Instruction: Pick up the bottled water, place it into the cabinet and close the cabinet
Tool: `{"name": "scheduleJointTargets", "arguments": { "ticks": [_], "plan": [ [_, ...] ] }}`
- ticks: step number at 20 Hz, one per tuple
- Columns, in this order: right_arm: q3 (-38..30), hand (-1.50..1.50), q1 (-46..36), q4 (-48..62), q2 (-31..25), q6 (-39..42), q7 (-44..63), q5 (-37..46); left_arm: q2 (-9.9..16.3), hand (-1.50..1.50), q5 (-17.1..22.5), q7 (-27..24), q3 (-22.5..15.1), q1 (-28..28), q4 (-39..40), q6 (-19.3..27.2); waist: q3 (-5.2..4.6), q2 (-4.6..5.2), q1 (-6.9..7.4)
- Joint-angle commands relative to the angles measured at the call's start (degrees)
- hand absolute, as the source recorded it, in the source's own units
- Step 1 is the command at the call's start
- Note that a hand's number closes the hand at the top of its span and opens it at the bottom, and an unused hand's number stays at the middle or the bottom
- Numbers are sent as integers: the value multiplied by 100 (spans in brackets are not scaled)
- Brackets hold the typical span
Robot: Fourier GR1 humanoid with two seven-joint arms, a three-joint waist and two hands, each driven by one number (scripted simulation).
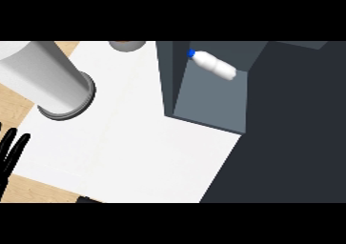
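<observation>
The water bottle (213,64), white with a blue cap, lies on its side inside the open dark grey cabinet (210,102), near the back of its floor. My left hand (5,152) shows at the view's left edge, fingers straight and pointing up, holding nothing and well away from the bottle. My right hand shows nowhere in the head view. The cabinet's dark side fills the right of the view.
A tall white cylinder (45,76) on a grey round base stands at the upper left. A small grey round object (127,45) sits at the top edge. A white mat (133,152) covers the wooden counter (14,102).
</observation>
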Motion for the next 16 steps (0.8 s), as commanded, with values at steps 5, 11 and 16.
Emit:
{"name": "scheduleJointTargets", "arguments": {
  "ticks": [5, 11, 16],
  "plan": [
    [648, 150, -272, 122, 451, -198, 531, -138, 23, -150, 127, 9, 126, -28, 120, -67, 10, 109, -44],
    [761, 150, -160, 365, 416, 5, 443, -610, 42, -150, 121, 11, 83, -101, 14, -210, 26, 271, 253],
    [507, 150, -198, 456, 585, -185, 476, -784, 120, -150, 138, 17, 203, -157, 108, -256, 38, 289, 264]
  ]
}}
